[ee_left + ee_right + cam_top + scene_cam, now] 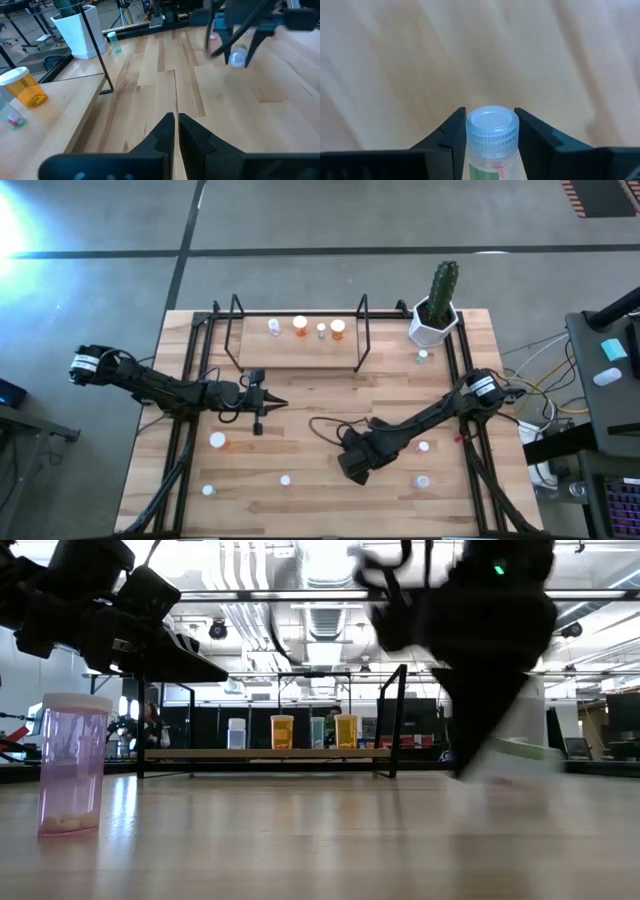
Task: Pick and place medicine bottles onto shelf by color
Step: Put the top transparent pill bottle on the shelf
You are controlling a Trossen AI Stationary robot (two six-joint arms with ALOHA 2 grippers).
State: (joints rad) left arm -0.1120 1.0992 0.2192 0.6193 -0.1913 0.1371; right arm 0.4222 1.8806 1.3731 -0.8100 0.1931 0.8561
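Nearest me, a clear bottle (492,137) sits between my right end effector (491,131) fingers, clenched on its cap; it may slip. Left end effector (175,131) clenched, empty.

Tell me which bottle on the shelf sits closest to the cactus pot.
The orange bottle at the shelf's cactus-side end. The other three on the shelf stand farther from the cactus pot: a small clear one, another orange one, then a clear one.

A clear white-capped bottle (492,137) lies sideways between my right fingers, frame bottom centre. Four bottles (300,327) stand on the shelf (300,352), upper centre.
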